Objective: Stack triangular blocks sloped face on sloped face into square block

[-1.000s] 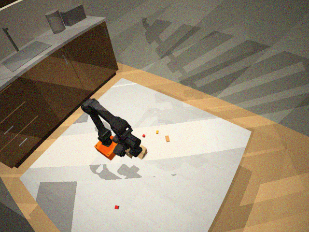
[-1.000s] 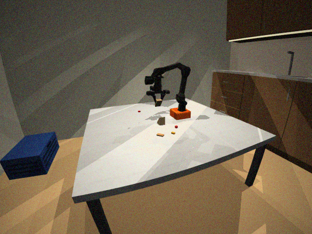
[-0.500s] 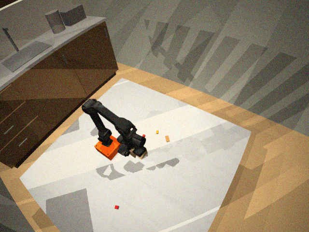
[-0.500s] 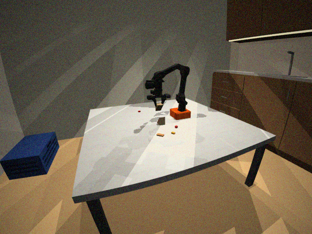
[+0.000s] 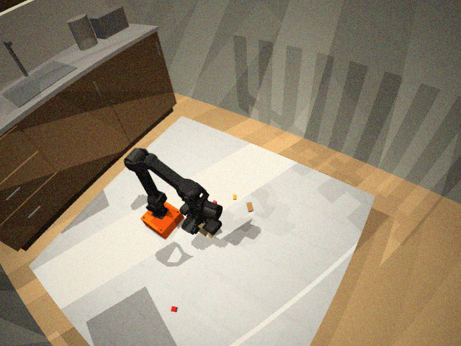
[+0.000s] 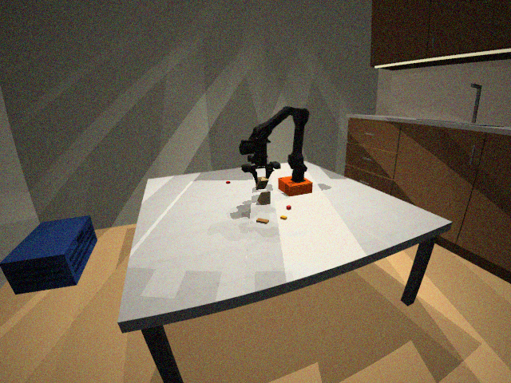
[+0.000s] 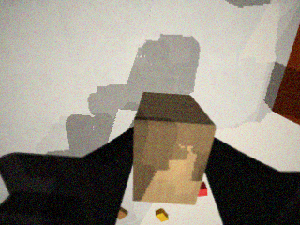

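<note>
Place: you're looking at a home kitchen.
Counter: brown cabinets [image 5: 85, 107] with drawers, grey worktop above.
Sink: basin [image 5: 35, 81] and tap [image 5: 14, 58] set into your worktop.
Overhead: wall cupboard [image 6: 437, 29].
Floor: wood, under your white table [image 6: 330, 247].

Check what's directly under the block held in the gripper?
In the exterior view the held triangular block hangs in the gripper, with the second triangular block on the table just below, a gap between them. Their exact alignment can't be judged; from above the arm hides it.
</note>
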### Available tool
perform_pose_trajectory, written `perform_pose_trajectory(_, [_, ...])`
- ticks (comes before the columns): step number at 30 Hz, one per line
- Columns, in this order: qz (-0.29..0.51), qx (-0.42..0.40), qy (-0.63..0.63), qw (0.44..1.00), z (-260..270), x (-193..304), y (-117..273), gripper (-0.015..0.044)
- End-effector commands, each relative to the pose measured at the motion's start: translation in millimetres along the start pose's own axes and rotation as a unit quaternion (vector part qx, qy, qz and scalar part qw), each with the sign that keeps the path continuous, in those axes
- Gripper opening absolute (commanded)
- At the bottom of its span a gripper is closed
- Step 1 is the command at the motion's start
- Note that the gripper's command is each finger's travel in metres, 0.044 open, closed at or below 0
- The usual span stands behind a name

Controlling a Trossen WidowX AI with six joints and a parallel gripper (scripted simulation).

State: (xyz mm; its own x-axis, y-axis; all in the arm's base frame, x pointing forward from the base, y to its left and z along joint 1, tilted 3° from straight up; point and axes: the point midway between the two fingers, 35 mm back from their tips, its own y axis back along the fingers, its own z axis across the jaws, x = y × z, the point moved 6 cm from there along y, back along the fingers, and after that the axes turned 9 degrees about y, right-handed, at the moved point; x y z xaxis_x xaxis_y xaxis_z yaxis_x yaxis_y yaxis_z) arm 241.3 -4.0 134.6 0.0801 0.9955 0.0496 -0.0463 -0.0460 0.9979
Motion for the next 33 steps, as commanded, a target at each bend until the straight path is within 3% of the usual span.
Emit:
perform_pose_trajectory(1, [0.002, 0.001, -0.001, 1.0, 0, 5, -12, 0.0])
perform_pose_trajectory(6, [0.002, 0.001, -0.001, 1.0, 1, 9, -27, 0.0])
perform_pose_trajectory(33, [-0.001, -0.004, -0.004, 1.0, 2, 9, -27, 0.0])
